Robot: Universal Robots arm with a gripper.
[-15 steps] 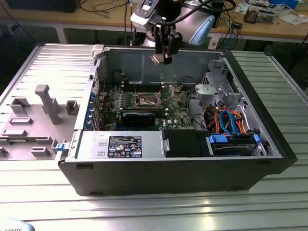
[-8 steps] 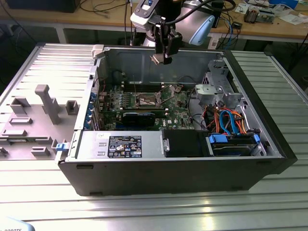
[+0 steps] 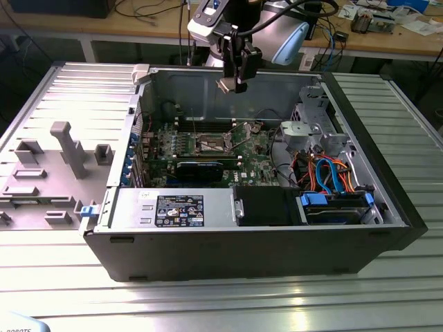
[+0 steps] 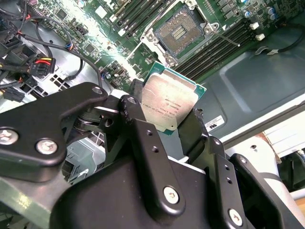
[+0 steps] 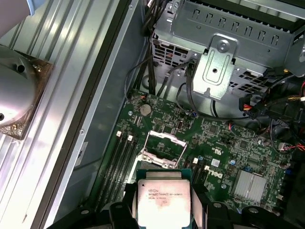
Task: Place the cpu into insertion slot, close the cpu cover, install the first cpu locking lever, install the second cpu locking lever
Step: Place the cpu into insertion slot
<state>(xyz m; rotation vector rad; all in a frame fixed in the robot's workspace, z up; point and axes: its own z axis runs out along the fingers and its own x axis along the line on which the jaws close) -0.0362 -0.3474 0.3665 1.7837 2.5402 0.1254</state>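
Note:
My gripper (image 3: 232, 83) hangs above the open computer case, near its back wall, shut on the cpu (image 3: 225, 85). In both wrist views the chip's silver top and green rim sit between the black fingers (image 4: 137, 102): cpu (image 4: 169, 102), cpu (image 5: 164, 200). The insertion slot (image 3: 210, 145) lies below on the green motherboard (image 3: 256, 166), uncovered, its dark contact field showing inside the silver border (image 4: 180, 29). A thin locking lever (image 4: 224, 38) stands up beside it. I cannot tell the cpu cover apart from the slot's metal frame (image 5: 164, 138).
A black graphics card (image 3: 201, 169) lies in front of the slot, with memory slots (image 4: 217, 47) beside the slot. A metal drive cage (image 3: 315, 128) and orange and blue cables (image 3: 332, 176) fill the exterior view's right. A grey fixture plate (image 3: 62, 149) lies left of the case.

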